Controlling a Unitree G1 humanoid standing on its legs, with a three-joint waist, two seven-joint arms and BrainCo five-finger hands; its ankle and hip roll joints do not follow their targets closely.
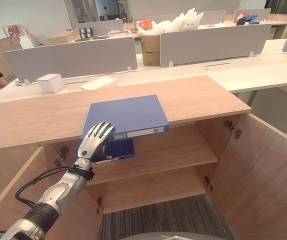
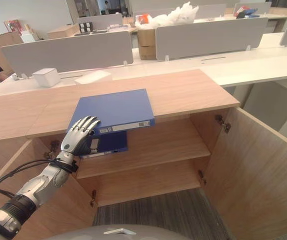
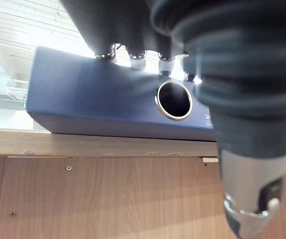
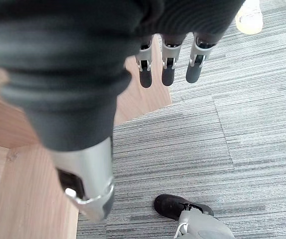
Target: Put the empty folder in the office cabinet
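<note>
We see a wooden cabinet point(image 1: 193, 95) with both doors open; the right door point(image 1: 263, 175) swings out toward us, and inside there are two shelves, the upper shelf point(image 1: 173, 150) and a lower one under it. Behind the cabinet stand long white desks point(image 1: 263, 65) with grey divider panels point(image 1: 208, 42). On the top of the cabinet lies a blue folder point(image 1: 126, 116), flat, with its spine facing us and hanging a little over the front edge. A second blue folder point(image 1: 121, 148) lies on the upper shelf, just below the first one. The left hand point(image 1: 94, 141) is raised in front of the top folder, and its fingers point(image 1: 103, 130) are nearly straight and spread apart, with the tips reaching over the top of that folder; they are not closed around it. In the left wrist view we see the spine of the folder with its round finger hole point(image 3: 173, 100). The right hand point(image 4: 169, 64) hangs over the grey carpet point(image 4: 242, 149), its fingers straight and holding nothing. A small white box point(image 1: 50, 82) sits on the desk behind the cabinet.
</note>
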